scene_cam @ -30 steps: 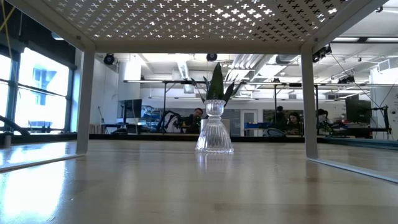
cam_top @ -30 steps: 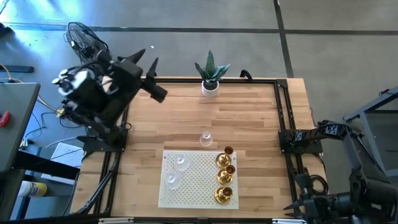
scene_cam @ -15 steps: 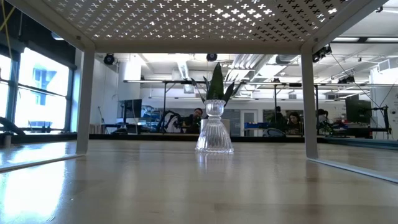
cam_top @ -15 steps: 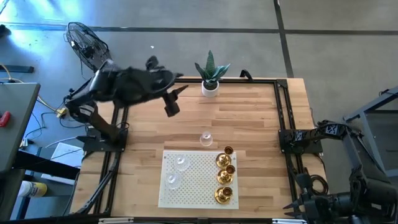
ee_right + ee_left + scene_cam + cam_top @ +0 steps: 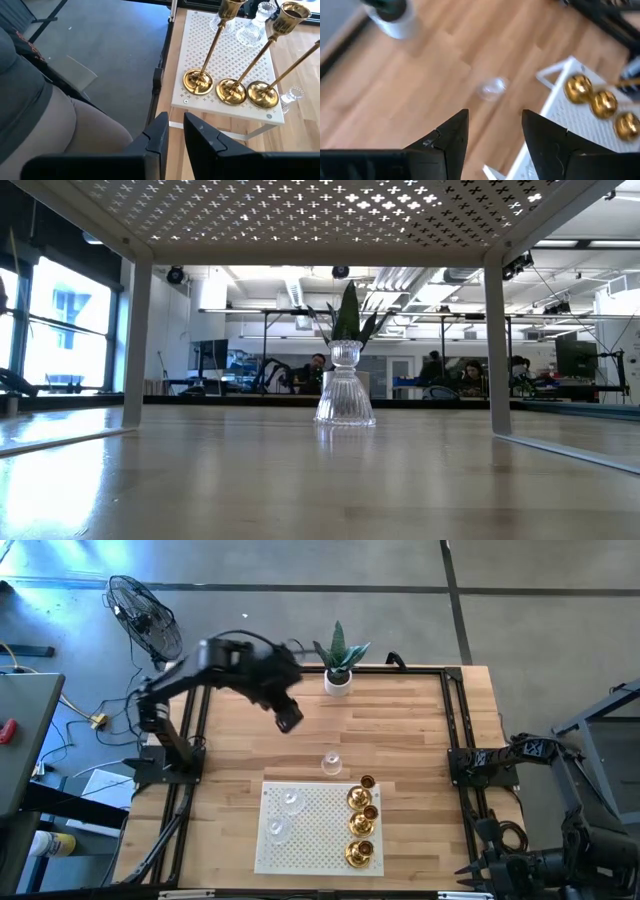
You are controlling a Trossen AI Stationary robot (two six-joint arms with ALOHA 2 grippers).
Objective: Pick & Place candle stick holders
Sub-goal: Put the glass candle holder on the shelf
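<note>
One clear glass holder (image 5: pixel 331 763) stands alone on the bare wood just beyond the far edge of the white perforated rack (image 5: pixel 318 858), upright, with a ribbed flared skirt and a narrow knobbed neck in the low view (image 5: pixel 345 387). It looks light but brittle and slick, so I judge the safest hold is across the waist where neck meets skirt, squeezed gently; pinching the rim could chip it or let it squirt free. On the rack two more glass holders (image 5: pixel 282 815) sit toward its left side, and three gold brass holders (image 5: pixel 361 823) stand in a row along its right side, tall thin stems rising from round bases (image 5: pixel 230 91). Those would be top-heavy, stiff and smooth, best taken low on the stem. The left gripper (image 5: pixel 288 718) hangs above the table beyond the rack, to the left of both the lone glass piece and the white pot with the plant (image 5: pixel 339 679); its wrist view shows the fingers (image 5: pixel 451 135) spread apart with nothing between them and the glass piece (image 5: pixel 492 89) ahead. The right gripper (image 5: pixel 173 131) waits off the table's near right corner, past the rack, jaws nearly closed with only a slim gap and holding nothing.
</note>
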